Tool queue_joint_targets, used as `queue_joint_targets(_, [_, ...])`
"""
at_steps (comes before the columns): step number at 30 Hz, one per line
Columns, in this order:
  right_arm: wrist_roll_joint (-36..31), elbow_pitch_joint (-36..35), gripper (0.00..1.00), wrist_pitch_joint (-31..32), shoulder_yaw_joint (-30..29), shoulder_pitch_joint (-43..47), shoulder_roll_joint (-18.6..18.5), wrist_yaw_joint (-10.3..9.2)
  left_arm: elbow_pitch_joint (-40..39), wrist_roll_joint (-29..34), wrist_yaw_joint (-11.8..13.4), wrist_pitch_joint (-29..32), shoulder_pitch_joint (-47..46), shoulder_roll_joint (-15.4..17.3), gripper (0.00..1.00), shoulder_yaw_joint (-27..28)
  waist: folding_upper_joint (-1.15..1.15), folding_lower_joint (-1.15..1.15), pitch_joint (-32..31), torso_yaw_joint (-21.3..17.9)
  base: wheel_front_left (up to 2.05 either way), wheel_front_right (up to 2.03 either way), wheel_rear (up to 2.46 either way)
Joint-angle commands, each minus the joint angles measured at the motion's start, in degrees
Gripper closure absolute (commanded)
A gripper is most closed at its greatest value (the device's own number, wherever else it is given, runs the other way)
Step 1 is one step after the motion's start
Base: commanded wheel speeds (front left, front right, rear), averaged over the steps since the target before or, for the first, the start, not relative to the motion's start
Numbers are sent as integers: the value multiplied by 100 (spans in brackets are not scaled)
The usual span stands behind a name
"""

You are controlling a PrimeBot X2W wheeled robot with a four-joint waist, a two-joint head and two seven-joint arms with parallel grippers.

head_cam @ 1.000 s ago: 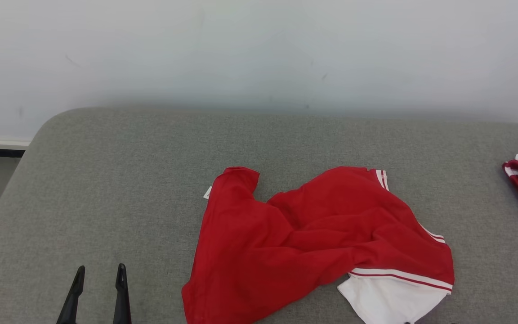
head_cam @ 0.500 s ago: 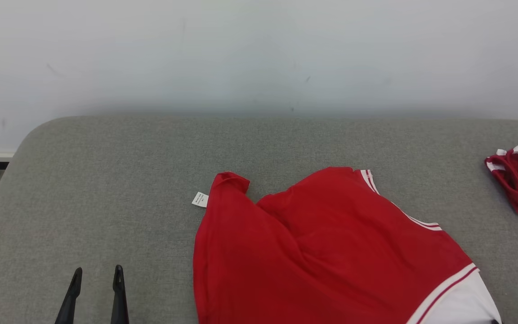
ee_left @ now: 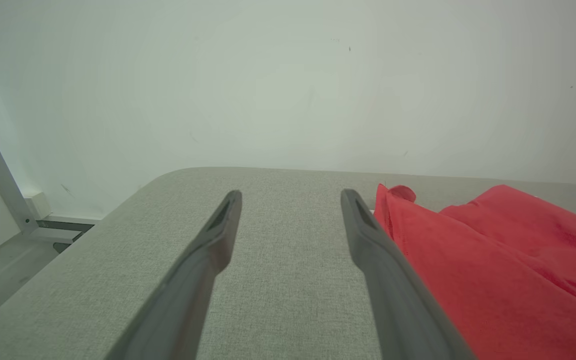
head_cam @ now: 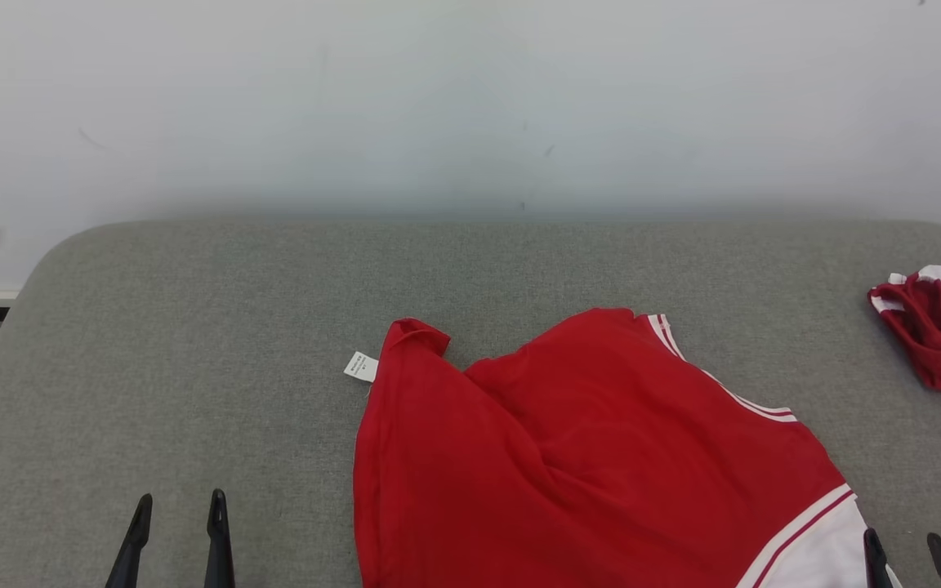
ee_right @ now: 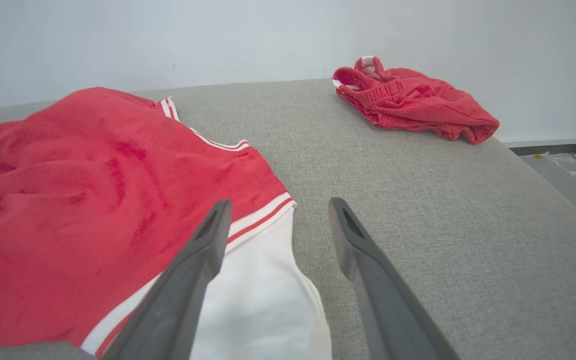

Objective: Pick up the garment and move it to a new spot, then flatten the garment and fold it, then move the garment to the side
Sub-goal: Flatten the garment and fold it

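The red cloth jersey with white striped trim [head_cam: 585,457] lies creased at the near middle of the grey fabric-covered desk [head_cam: 193,343]; the right end effector [head_cam: 902,537], desk near right, is spread wide and empty, probably staged for flattening; the left end effector [head_cam: 180,500], desk near left, likewise.

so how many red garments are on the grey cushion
2. A large red shirt with white trim lies spread at centre front; a small bunched red garment sits at the far right edge.

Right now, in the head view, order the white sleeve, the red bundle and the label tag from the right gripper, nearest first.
1. White sleeve, just left of the right gripper.
2. Red bundle, ahead, far right.
3. Label tag, farthest, to the left.
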Motion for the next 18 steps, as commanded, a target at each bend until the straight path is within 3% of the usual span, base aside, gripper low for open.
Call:
queue_joint_targets(1, [-109, -145, 0, -119, -49, 76, 77, -12, 4, 34, -3, -16, 74, -8, 0, 28, 0, 0, -24, -1, 0, 0, 0])
queue_joint_targets(10, [-363, -949, 0, -419, -14, 245, 479, -12, 42, 61, -30, -17, 63, -13, 0, -20, 0, 0, -14, 15, 0, 0, 0])
queue_joint_targets(18, [-385, -1140, 0, -459, 190, 307, 602, -12, 202, 39, -48, -17, 24, -20, 0, -285, 0, 0, 21, -16, 0, 0, 0])
